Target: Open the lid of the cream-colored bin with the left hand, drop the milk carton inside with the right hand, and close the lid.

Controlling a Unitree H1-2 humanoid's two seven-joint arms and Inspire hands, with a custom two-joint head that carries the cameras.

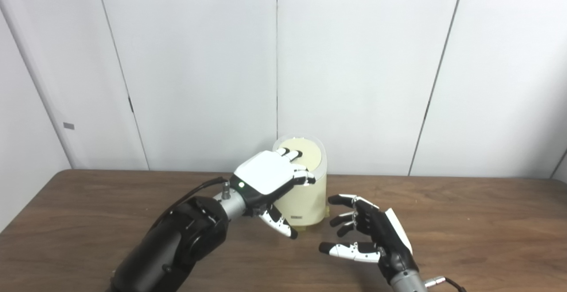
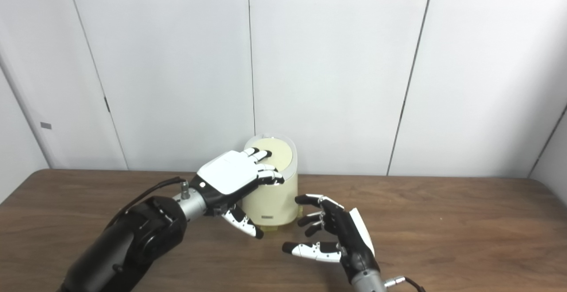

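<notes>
The left arm [image 1: 177, 243] came in from the bottom edge on the left, its dark forearm slanting up and to the right across the brown table [image 1: 465, 221]. At its end the left hand [image 1: 268, 177] lay palm down, the white back plate facing up, reaching over the near left part of the bin's top. Its fingers [image 1: 290, 153] were stretched forward and a little apart, their tips resting on the lid [image 1: 305, 150] or just above it — the pictures did not settle which. The thumb [image 1: 280, 223] hung down and to the right in front of the bin's lower left side, apart from the other fingers. The hand grasped nothing; it was spread flat rather than curled around anything.

The bin [image 1: 305, 199] stood upright near the middle of the table's far edge, close to the white wall panels [image 1: 354, 61]. It was cream-colored and rounded, with the round lid lying closed on top inside a pale rim.

To the right of the bin and nearer the front edge, the right hand [image 2: 339, 234] rose from the bottom edge with its wrist low and its palm turned left toward the bin. Its fingers [image 2: 310, 201] were loosely curved and spread, the thumb [image 2: 310, 250] pointing left below them — an open, empty hand, near the bin's base but not touching it.

No milk carton could be seen in either view.
</notes>
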